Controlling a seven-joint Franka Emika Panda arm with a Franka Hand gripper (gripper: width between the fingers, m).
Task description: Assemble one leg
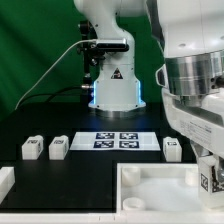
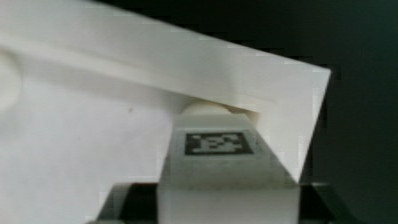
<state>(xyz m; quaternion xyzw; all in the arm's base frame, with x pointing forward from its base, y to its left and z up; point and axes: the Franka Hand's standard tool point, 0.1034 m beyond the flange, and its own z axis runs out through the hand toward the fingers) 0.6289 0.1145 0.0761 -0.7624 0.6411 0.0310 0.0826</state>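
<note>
My gripper [image 1: 207, 172] is low at the exterior view's right, over the right corner of the large white square tray-like part [image 1: 150, 186]. It is shut on a leg [image 1: 208, 181], a small white block with a black-and-white tag. In the wrist view the leg [image 2: 221, 141] stands between my dark fingers [image 2: 137, 203]. My gripper [image 2: 222, 197] holds the leg's far end against a corner of the large white part [image 2: 107, 110]. Whether the end sits in a recess is hidden.
Two more legs [image 1: 31, 148] [image 1: 57, 149] stand at the exterior view's left and a third [image 1: 172, 148] at the right. The marker board [image 1: 115, 140] lies between them, before the robot base [image 1: 112, 88]. A white block [image 1: 4, 180] shows at the left edge.
</note>
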